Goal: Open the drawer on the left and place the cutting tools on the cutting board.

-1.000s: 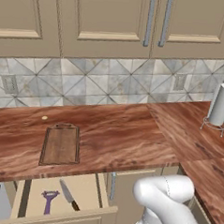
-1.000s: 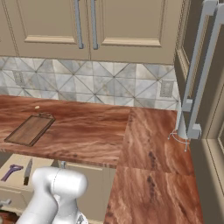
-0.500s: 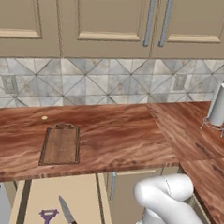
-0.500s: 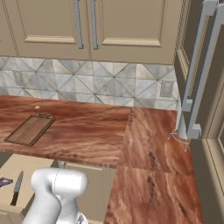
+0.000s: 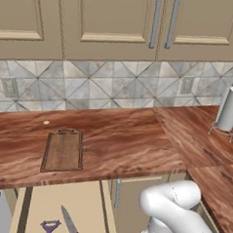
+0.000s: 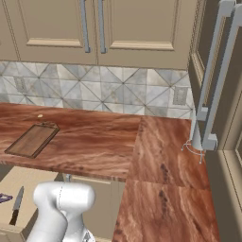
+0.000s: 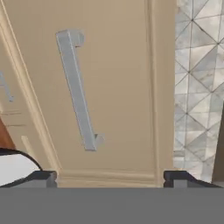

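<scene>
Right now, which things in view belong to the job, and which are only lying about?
Belong to the job:
- drawer, open
- purple peeler, in the drawer
- knife, in the drawer beside the peeler
- cutting board, bare, on the counter

Only lying about:
- paper towel roll on its stand
- wall outlets
- upper cabinets

Seen from behind the arm, left and right, looking forward and down: both base views share the cutting board on the counter and the knife below it. Hand view close against a silver bar handle.
</scene>
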